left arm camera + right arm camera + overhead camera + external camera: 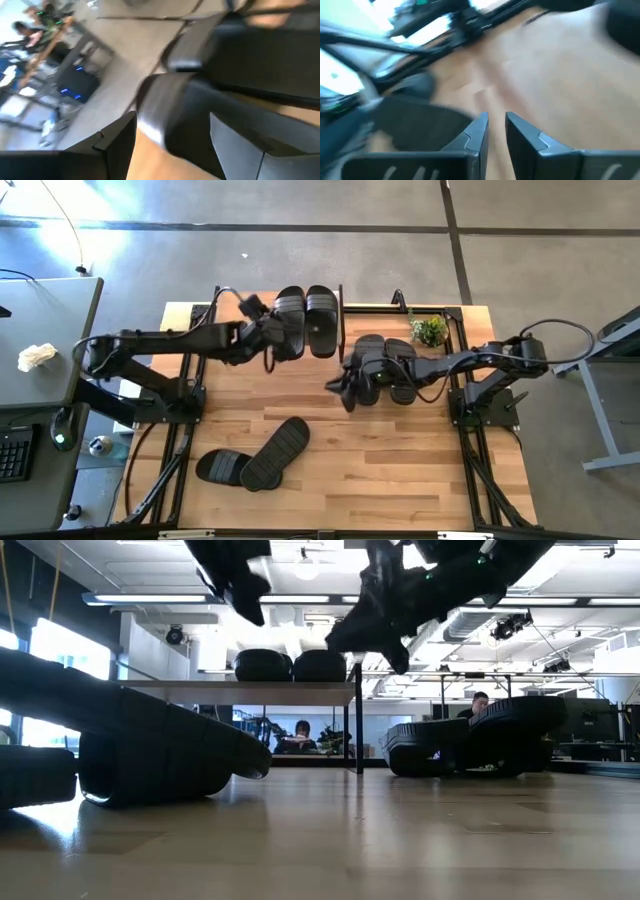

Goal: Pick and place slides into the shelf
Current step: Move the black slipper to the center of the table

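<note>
A: Largest first. Wooden table (400,470), both arms over it. The shelf (345,308) stands at the far edge; the low view shows its light top board (240,688) on thin black legs.

B: Slides?

A: Six in total. One pair on the shelf top (306,320), side by side, seen as two dark humps in the low view (290,665). A second pair on the table just right of the shelf (385,365), under the right arm. A third pair near the front left: one slide sole-up and lying at an angle (275,452), overlapping the other (222,467).

B: Left arm?

A: It reaches in from the left. The left gripper (285,340) is at the near end of the left-hand slide on the shelf. Its wrist view is smeared, with two black slides (210,105) filling about the right half of it and two dark fingers (120,137) spread wide at either side. Gap clearly wide, holding nothing that I can see.

B: Right arm?

A: It comes in from the right, over the second pair. The right gripper (345,390) is just beyond them, above bare wood. Its wrist view shows the fingers (475,132) nearly together, with a narrow slit between and nothing in it.

B: Anything else?

A: A small green plant (430,330) at the far right corner.
</note>
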Robot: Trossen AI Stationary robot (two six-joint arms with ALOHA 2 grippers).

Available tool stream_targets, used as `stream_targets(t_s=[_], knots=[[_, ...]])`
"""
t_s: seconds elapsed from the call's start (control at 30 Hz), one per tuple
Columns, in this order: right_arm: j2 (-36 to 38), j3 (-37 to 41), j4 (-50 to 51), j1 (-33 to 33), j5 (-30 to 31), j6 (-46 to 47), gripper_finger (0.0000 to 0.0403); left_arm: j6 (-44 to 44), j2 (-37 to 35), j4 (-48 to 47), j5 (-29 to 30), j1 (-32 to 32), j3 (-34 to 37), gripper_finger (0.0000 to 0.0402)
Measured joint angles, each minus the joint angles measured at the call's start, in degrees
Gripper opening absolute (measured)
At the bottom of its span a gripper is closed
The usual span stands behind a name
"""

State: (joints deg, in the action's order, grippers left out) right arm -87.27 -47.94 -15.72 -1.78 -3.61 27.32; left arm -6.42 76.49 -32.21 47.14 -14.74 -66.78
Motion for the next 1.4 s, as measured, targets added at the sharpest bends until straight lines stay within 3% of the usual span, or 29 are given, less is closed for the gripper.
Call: stream_targets(t_s=[0.17,0.3,0.47,0.63,1.03,1.2,1.4], knots=[[0.87,-0.07,-0.11,0.83,-15.05,6.56,0.0055,1.91,-5.4,-1.14,-7.12,7.97,-0.02,0.0215],[2.19,-0.04,-1.47,2.39,-25.09,13.45,0.0055,5.44,-9.46,-1.51,-22.11,14.41,-0.02,0.0203],[6.04,-0.04,-5.2,5.56,-26.98,16.3,0.0055,17.67,-12.59,-0.71,-42.67,20.51,-0.02,0.0193],[12.03,-0.04,-5.16,8.12,-24.12,15.65,0.0055,28.5,-12.74,-1.03,-51.72,26.73,-0.02,0.0181],[26.06,-0.04,8.14,15.04,-8.29,11.86,0.0055,39.69,-8.52,-1.42,-50.85,39.58,0.01,0.0153],[31.59,-0.04,14.15,18.26,-0.76,11.23,0.0055,42.97,-7.36,-5.32,-44.39,43.65,0.02,0.0142],[35.79,-0.01,33.52,22.0,9.63,14.47,0.0055,50.21,-6.12,-14.01,-33.3,47.38,-0.05,0.0132]])
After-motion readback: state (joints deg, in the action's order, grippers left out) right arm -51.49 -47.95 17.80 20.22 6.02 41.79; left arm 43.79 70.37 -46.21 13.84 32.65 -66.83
